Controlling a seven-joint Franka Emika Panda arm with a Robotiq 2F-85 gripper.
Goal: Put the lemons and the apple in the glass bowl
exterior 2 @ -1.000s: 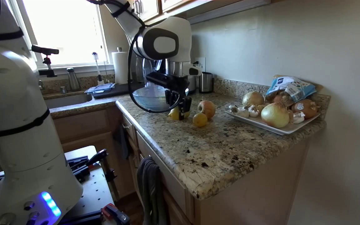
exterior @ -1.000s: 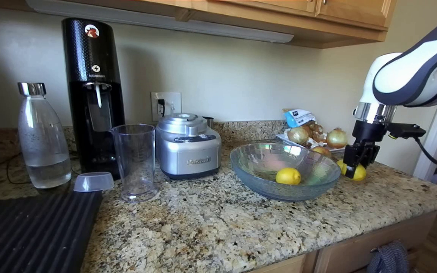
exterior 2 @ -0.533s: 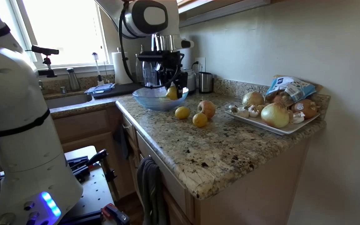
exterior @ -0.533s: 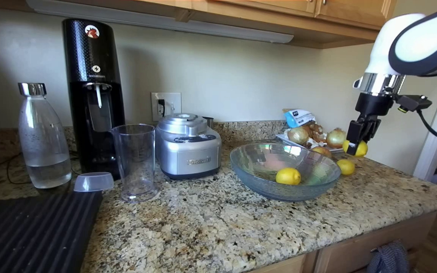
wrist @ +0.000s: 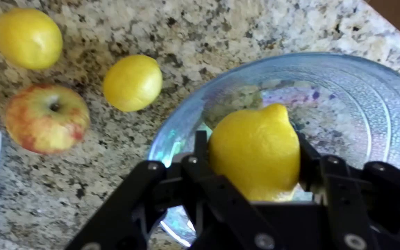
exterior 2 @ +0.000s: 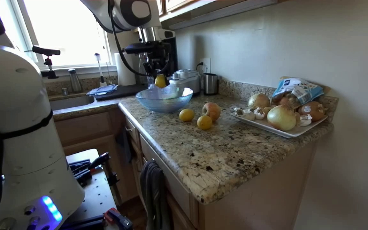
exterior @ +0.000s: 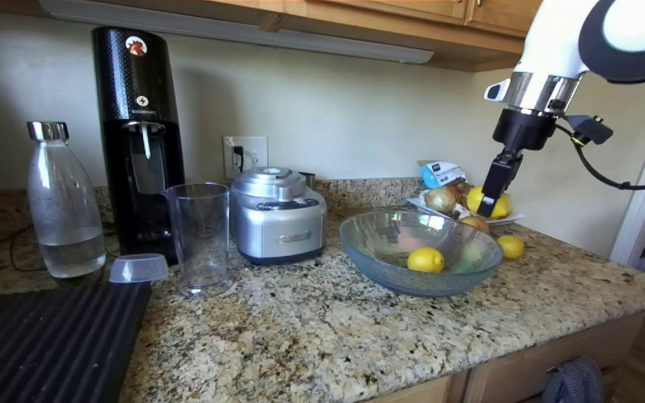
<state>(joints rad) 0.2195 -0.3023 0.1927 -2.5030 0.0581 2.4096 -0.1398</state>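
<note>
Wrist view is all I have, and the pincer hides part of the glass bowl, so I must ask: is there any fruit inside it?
Observer: Yes, an exterior view shows a lemon in the glass bowl.
Operator: And is the held lemon touching the bowl?
Observer: No, an exterior view shows it above the bowl, apart from it.
Operator: What stands near the bowl, outside my picture?
Observer: A silver food processor, beside it with a gap between.

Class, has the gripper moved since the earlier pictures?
Yes: in an exterior view, the gripper has moved up and leftward, now showing above the bowl.
</note>
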